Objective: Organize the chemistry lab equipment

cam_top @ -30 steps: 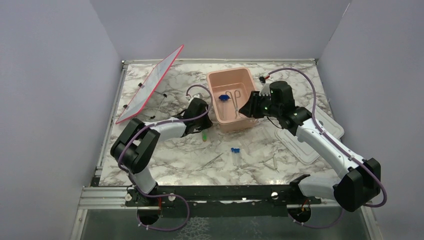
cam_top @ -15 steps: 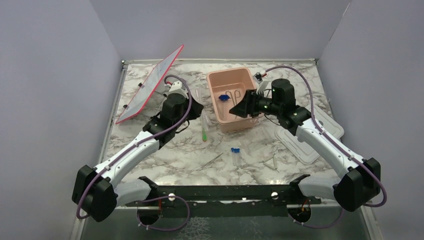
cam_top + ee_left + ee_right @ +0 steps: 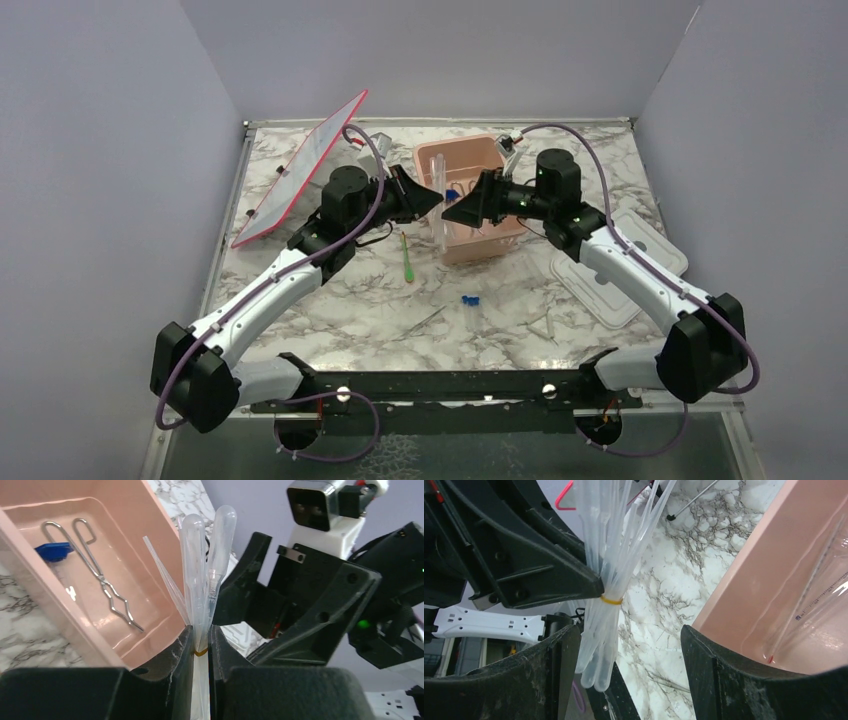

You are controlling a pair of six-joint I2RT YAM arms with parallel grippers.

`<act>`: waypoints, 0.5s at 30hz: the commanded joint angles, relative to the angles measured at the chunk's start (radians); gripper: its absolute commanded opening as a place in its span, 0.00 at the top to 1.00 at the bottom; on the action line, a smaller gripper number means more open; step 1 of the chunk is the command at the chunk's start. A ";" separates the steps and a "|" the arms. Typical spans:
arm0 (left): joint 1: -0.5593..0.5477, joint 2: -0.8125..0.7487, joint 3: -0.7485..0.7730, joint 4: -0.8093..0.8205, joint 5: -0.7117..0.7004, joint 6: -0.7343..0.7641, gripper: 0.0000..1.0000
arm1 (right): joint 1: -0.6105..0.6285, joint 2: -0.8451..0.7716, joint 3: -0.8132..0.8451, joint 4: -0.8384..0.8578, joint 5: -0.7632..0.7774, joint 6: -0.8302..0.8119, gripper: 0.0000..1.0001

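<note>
My left gripper is shut on a bundle of thin clear pipettes tied with a yellow band, held level just left of the pink tub. In the top view the bundle is between the left gripper and the right gripper. The right gripper is open wide, and the bundle's bulb ends are between its jaws close to its left finger. Metal tweezers and a blue-capped tube lie inside the tub.
A green-yellow stick, blue-capped tubes and loose pipettes lie on the marble table. The white lid sits at the right. The red-edged panel leans at the back left.
The left arm has lifted the pipette bundle off the table and carried it up to the tub's left side. The right gripper has opened wider and moved left around the bundle.
</note>
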 commanded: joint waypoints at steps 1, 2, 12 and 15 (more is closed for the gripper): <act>0.004 0.031 0.024 0.103 0.093 -0.088 0.84 | 0.009 0.034 0.030 0.097 -0.035 0.060 0.22; 0.004 0.036 0.020 0.113 0.095 -0.097 0.84 | 0.011 0.041 0.031 0.110 -0.044 0.072 0.22; 0.004 0.057 0.007 0.118 0.066 -0.144 0.84 | 0.024 0.126 0.045 0.123 -0.045 0.131 0.36; 0.004 0.057 0.008 0.108 0.062 -0.157 0.83 | 0.023 0.139 0.044 0.127 -0.049 0.131 0.48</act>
